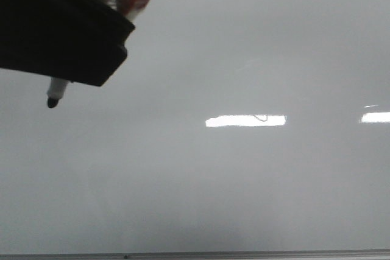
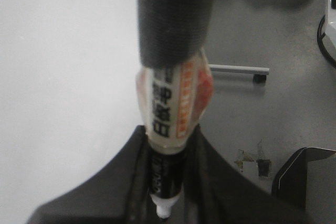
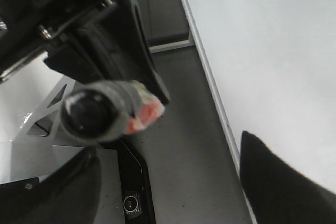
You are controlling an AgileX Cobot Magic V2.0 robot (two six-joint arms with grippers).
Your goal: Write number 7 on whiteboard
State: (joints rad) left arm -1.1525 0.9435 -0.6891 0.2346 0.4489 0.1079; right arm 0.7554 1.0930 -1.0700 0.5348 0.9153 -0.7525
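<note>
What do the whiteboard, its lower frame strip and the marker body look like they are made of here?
The whiteboard looks like a smooth, glossy coated panel: it mirrors bright rectangular lights. The frame strip along its lower edge appears to be matte grey metal or plastic; which one cannot be told. The marker seems plastic, with a printed label under clear wrap and grey tape at its upper end.

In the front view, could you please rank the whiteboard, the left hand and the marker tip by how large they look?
1. Whiteboard, fills the view.
2. Left hand, looming large because it is near the camera.
3. Marker tip, smallest.
</note>
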